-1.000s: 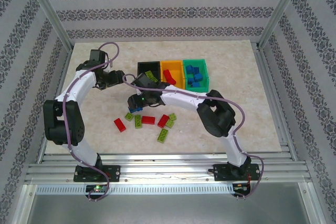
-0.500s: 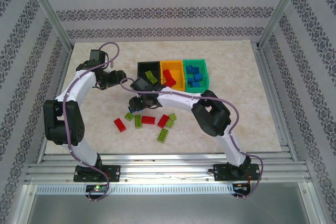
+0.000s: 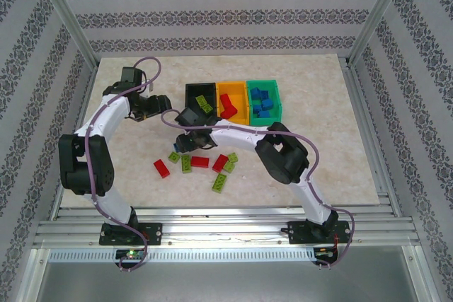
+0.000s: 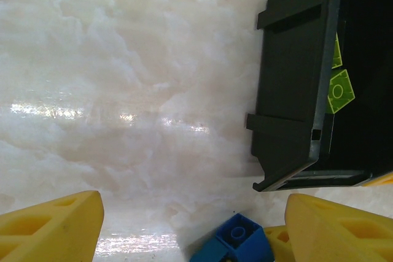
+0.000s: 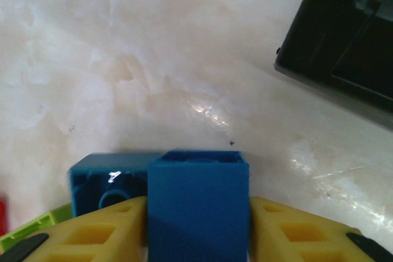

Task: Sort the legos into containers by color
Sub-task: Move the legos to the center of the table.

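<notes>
- Since a second ago the right arm's elbow has swung left; the right gripper has shifted slightly nearer, toward the loose pile.
- Its jaws have narrowed and now pinch a blue lego, with a yellow finger against each side.
- That brick is near of the black bin, at the pile's far-left edge; can't tell if it is off the table.
- A second blue lego sits just left of it, touching.
- The left gripper hasn't moved. It hovers left of the black bin, fingers spread wide and empty.
- Bins unchanged: lime bricks in black, red bricks in the orange-yellow bin, blue bricks in the green bin.
- Loose pieces unmoved: red, red, lime among them.
- Table: pale marble-look slab, glossy.
- Room: striped patterned wallpaper, aluminium frame posts.
</notes>
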You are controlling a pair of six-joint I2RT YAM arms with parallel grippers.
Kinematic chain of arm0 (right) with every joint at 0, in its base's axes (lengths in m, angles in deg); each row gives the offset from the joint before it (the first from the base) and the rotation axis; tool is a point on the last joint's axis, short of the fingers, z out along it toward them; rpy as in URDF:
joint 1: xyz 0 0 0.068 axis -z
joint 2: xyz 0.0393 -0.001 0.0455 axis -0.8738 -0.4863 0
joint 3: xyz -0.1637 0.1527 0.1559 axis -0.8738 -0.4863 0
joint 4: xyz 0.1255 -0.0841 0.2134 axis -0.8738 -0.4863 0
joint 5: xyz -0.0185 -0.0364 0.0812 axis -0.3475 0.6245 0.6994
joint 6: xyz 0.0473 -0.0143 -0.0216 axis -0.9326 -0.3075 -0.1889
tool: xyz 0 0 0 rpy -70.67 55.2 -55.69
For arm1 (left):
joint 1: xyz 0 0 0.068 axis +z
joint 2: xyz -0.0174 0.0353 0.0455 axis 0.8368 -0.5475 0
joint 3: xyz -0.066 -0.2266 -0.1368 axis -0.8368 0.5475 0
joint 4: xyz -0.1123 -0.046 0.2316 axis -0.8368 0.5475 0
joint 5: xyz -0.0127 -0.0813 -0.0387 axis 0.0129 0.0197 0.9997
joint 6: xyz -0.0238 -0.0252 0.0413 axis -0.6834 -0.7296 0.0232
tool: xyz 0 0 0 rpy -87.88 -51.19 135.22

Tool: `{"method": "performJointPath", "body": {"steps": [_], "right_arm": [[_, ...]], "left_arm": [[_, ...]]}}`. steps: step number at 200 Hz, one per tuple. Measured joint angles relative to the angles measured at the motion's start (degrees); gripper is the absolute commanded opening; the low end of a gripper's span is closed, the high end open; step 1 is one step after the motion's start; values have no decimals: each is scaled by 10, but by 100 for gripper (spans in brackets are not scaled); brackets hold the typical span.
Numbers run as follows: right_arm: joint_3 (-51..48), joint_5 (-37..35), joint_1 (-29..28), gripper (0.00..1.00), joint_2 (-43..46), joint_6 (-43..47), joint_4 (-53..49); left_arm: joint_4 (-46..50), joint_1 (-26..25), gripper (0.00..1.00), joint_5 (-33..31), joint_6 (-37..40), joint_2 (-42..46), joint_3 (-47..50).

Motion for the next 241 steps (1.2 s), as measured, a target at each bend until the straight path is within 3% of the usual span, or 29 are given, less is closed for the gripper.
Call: {"method": "performJointPath", "body": {"steps": [106,209,241], "right_arm": [[-114,-18,17,36,75,9,27],[-307,-73,124,36,233,20,31],[-356,-80,140,41,277,21,31]], "left_arm": [[0,0,78,16,0,-9,0],[0,0,78,26,0,-9,0],[-1,0,78,30,0,-10,0]]}}
